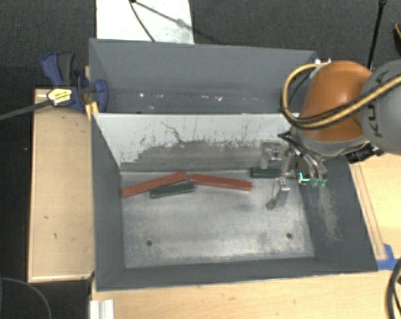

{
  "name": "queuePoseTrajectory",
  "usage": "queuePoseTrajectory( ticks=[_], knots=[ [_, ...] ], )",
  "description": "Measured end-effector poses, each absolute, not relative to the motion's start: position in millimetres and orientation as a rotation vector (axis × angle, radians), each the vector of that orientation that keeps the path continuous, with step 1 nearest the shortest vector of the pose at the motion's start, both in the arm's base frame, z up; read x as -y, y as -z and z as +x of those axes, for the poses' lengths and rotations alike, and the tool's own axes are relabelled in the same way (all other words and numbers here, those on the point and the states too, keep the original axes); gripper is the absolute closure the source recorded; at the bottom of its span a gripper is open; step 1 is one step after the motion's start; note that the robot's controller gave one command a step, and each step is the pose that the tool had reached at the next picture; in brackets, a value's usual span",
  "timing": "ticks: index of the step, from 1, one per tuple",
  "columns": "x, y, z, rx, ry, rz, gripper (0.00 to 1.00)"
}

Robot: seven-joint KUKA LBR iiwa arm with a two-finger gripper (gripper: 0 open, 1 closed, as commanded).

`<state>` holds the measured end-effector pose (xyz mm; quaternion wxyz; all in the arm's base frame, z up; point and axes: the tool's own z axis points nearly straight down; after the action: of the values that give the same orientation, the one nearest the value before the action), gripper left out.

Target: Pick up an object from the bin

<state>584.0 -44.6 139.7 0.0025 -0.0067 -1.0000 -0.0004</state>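
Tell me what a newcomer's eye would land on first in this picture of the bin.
The arm's big orange cover at the right stands out first, with the gripper below it over the right side of the grey bin. Toward the back of the floor, a left red stick and a right red stick lie almost end to end, with a dark green stick beside the left one.

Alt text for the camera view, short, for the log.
The arm's pincer hangs low at the right of the grey bin, beside a short dark green bar. Further left, close together, lie a red stick, a second red stick and a longer dark green bar.
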Motion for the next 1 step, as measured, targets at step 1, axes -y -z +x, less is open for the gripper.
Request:
queuePoseTrajectory(
  ticks=[1],
  knots=[
    [11.5,-68.3,591.8,3.126,0.003,-0.288,0.00]
  ],
)
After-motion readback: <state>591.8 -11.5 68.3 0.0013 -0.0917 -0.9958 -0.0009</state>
